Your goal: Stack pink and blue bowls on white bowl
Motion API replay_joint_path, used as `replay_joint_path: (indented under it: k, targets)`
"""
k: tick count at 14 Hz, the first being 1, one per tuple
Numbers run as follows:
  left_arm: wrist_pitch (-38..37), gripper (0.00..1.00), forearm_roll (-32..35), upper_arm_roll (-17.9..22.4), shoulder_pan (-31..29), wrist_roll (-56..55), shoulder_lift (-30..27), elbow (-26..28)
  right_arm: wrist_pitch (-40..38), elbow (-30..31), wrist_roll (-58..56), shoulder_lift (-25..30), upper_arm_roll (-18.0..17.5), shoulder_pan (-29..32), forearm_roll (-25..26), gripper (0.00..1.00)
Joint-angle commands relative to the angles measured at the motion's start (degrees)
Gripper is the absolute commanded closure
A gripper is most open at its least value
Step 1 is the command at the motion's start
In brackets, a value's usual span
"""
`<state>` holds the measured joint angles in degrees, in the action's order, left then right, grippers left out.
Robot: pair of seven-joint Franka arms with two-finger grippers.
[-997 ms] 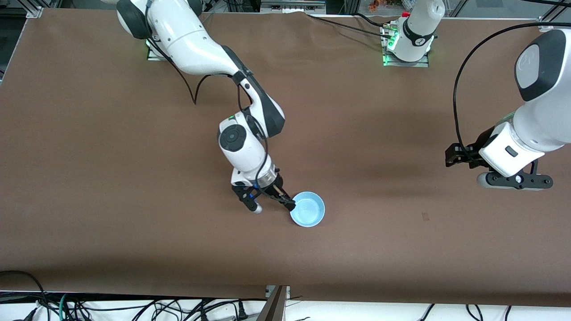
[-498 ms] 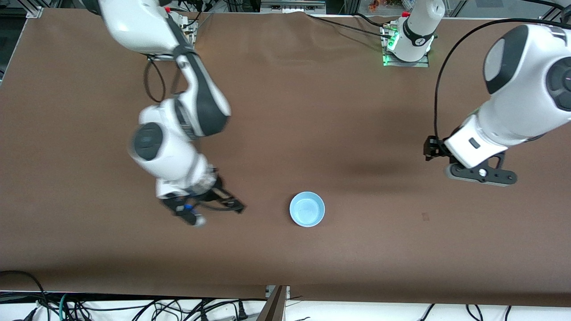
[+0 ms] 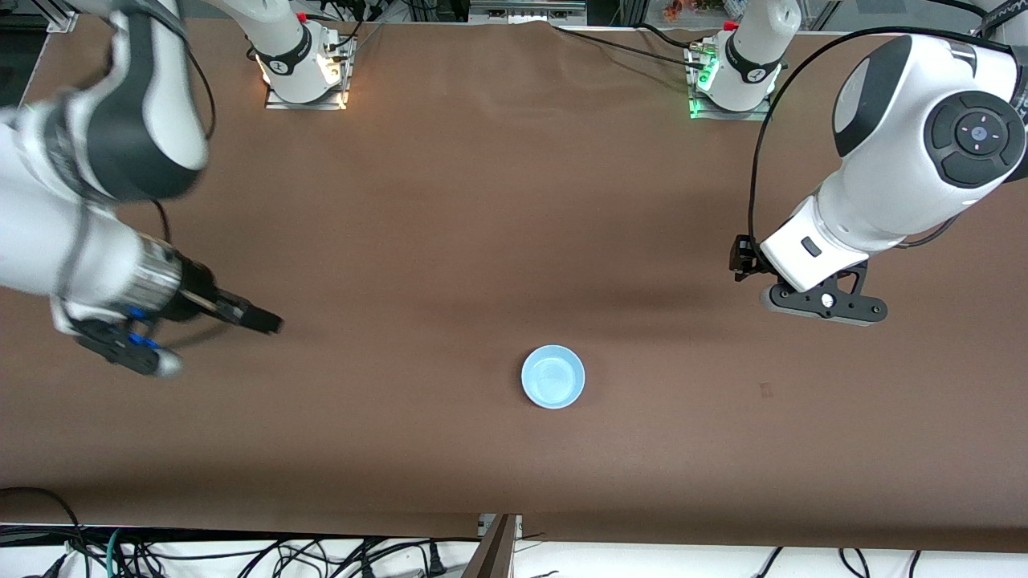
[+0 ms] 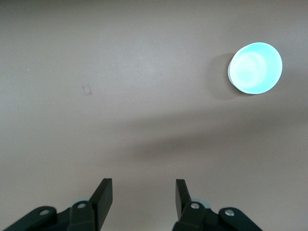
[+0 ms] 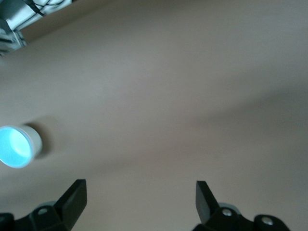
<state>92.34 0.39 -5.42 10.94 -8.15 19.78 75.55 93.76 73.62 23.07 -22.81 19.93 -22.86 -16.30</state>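
The blue bowl is left topping the stack, the right gripper is pulled away wide open, empty, the left gripper is kept half-open, empty; stacking looks done.

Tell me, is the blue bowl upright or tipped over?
Upright. The blue bowl rests on the brown table with its open side up, its empty inside showing.

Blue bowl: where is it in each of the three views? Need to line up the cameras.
Front view: blue bowl sits near the table's middle, toward the camera's edge, no gripper over it.
Left wrist view: blue bowl, well away from the fingers.
Right wrist view: blue bowl, cut by the picture's edge.
Shared landmark: the brown table.
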Motion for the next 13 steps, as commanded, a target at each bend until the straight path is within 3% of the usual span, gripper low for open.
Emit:
replay_joint_path:
  k: [1, 5, 11, 13]
  targets:
    - [1.0, 0.39, 1.3, -0.6, -0.2, -1.1, -3.4, 4.0, 1.4, 19.0, -2.2, 17.1, -0.8, -1.3, 7.1, 0.0]
    - [3.0, 0.39, 1.3, -0.6, -1.0, -0.8, -7.2, 9.3, -0.9, 17.7, -7.3, 19.0, -0.2, -1.1, 9.4, 0.0]
    - [8.3, 0.39, 1.1, -0.6, -3.1, -0.1, -12.3, 17.6, -1.2, 17.7, -14.1, 19.1, 3.9, -1.1, 9.4, 0.0]
    - [8.6, 0.39, 0.7, -0.6, -4.7, 2.1, -12.9, 18.3, -1.2, 17.7, -15.0, 18.9, 4.0, -1.1, 9.4, 0.0]
